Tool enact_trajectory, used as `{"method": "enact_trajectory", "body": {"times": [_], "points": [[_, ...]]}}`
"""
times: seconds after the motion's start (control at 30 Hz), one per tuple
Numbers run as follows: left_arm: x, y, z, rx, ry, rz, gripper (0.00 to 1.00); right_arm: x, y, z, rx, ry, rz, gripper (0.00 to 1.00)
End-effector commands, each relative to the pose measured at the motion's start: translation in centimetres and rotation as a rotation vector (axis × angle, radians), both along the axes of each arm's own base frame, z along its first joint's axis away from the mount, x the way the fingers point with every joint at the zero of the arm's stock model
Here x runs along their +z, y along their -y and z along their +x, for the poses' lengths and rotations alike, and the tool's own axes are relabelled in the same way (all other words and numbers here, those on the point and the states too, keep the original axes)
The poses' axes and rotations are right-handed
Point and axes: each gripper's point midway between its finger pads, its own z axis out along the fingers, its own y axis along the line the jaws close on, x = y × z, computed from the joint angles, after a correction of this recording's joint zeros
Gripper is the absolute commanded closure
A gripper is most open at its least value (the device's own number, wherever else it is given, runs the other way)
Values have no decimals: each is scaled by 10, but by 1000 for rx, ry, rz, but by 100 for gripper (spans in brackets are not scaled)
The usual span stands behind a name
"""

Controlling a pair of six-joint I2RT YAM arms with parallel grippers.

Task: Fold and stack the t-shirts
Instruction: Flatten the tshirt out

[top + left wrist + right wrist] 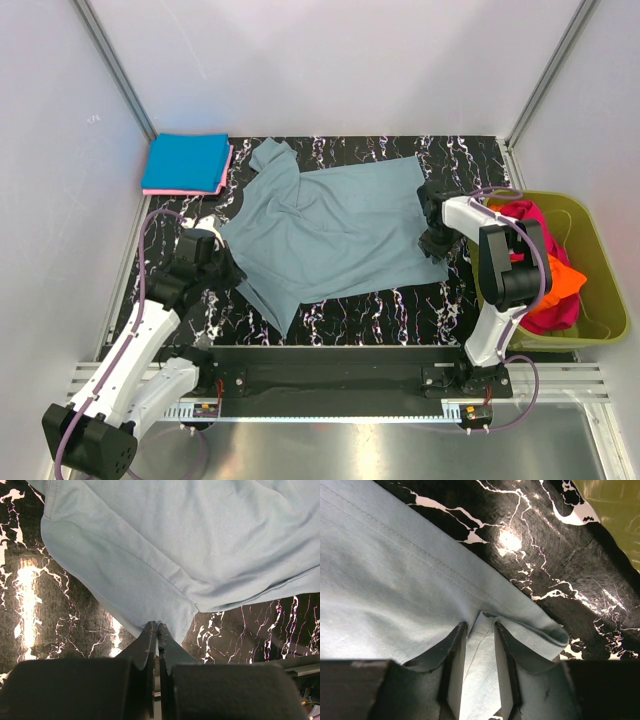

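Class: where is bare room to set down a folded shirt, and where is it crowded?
Bare table: the near strip between the grey-blue t-shirt and the arms' rail; a thin strip between it and the back wall. Crowded: around the folded stack, and the tub side by the right gripper.

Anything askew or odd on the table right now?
The grey-blue t-shirt lies skewed rather than square, with its far sleeve bunched up. The folded stack at the back left looks tidy, and nothing is spilled.
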Motion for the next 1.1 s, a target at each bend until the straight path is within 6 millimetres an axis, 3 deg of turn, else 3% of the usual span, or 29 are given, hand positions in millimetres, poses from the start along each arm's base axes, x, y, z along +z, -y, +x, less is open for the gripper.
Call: {"method": "enact_trajectory", "body": {"times": [0.0, 0.17, 0.3, 0.53, 0.6, 0.67, 0.73, 1.07], "points": [[15, 3, 6, -19, 54, -5, 100, -7, 18, -15, -72, -40, -49, 65], [13, 3, 4, -22, 48, -7, 100, -7, 22, -18, -69, -41, -63, 67], [13, 3, 4, -22, 47, -9, 100, -6, 22, -19, -64, -42, -59, 78], [23, 1, 7, 1, 69, -11, 100, 10, 22, -19, -38, -13, -54, 86], [26, 1, 9, 6, 75, -14, 100, 13, 20, -18, -26, -5, -45, 85], [27, 1, 8, 13, 74, -23, 100, 13, 18, -17, -5, -3, -38, 72], [27, 2, 7, 15, 76, -31, 100, 12, 17, -17, 8, 0, -28, 68], [27, 2, 2, 28, 82, -51, 100, 16, 16, -32, -5, -3, -14, 69]]}}
